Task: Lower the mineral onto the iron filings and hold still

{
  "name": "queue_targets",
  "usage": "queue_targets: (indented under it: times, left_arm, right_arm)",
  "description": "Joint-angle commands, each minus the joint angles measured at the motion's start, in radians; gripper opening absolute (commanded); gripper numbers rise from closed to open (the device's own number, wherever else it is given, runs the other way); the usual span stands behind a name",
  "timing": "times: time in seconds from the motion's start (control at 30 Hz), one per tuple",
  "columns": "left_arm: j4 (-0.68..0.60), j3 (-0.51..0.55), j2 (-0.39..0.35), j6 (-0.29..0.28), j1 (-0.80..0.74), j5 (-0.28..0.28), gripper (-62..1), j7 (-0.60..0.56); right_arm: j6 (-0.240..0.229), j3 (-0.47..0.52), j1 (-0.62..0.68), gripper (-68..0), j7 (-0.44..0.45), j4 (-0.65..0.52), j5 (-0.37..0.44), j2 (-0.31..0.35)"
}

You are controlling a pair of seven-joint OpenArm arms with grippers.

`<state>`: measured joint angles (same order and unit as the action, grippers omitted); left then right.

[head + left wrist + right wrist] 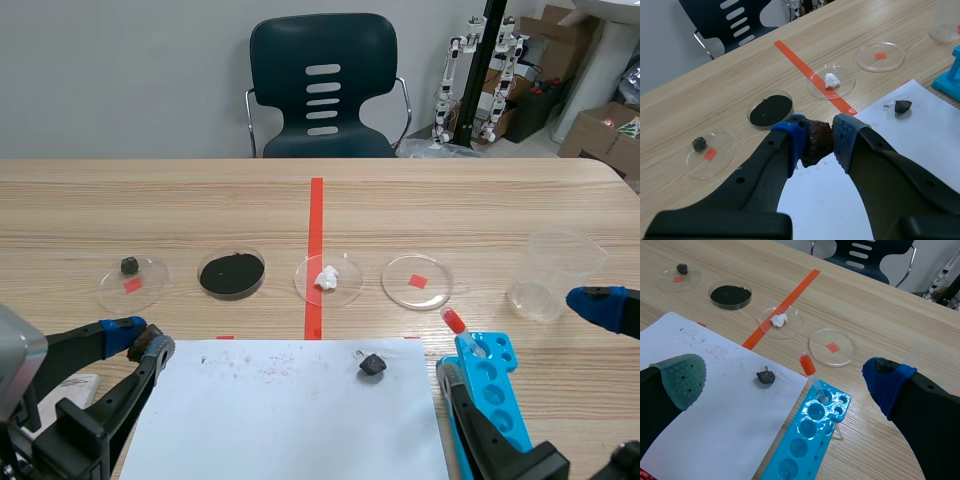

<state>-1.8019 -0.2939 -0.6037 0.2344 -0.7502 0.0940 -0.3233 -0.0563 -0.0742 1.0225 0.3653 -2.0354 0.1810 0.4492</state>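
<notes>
A rough dark brown mineral (815, 145) is clamped between the blue pads of my left gripper (818, 136), which is shut on it. That gripper (140, 340) hovers high at the near left, over the left corner of the white paper (290, 420). The iron filings (232, 273) fill a round dish as a black disc, ahead of the left gripper and slightly to its right. The same filings dish (771, 109) lies just beyond the held mineral. My right gripper (525, 340) stands open over the blue rack, holding nothing.
Further dishes in the row hold a small dark rock (130, 266), a white lump (327, 277) and a red square (417, 280). Another dark rock (372, 365) lies on the paper. A blue tube rack (490, 385), a red-bulbed pipette (455, 322) and a plastic cup (555, 272) sit at the right.
</notes>
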Motion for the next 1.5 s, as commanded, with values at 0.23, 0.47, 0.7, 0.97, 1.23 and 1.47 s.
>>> queue_targets:
  times: [0.23,0.47,0.7,0.97,1.23,1.47]
  left_arm:
    - [-0.019,0.003,0.008,0.005,0.003,-0.002,-50.9,-0.02]
    - [-0.019,0.003,0.008,0.005,0.003,-0.002,-50.9,-0.016]
    - [-0.019,0.003,0.008,0.005,0.003,-0.002,-50.9,-0.017]
    - [-0.019,0.003,0.008,0.006,0.012,-0.002,-50.9,-0.014]
    - [-0.016,0.003,0.086,0.006,0.222,0.111,-50.9,0.437]
    - [0.008,0.004,0.18,0.018,0.487,0.228,-50.9,0.792]
  right_arm:
    - [0.004,0.002,-0.009,0.4,0.015,-0.005,0.006,0.008]
    - [0.004,0.002,-0.009,0.4,0.015,-0.005,0.006,0.008]
    - [0.004,0.002,-0.009,0.4,0.015,-0.005,0.006,0.008]
    - [0.004,0.002,-0.009,0.4,0.015,-0.005,0.006,0.008]
    - [0.004,0.002,-0.009,0.4,0.015,-0.005,0.006,0.008]
    - [0.004,0.002,-0.009,0.4,0.015,-0.005,0.006,0.008]
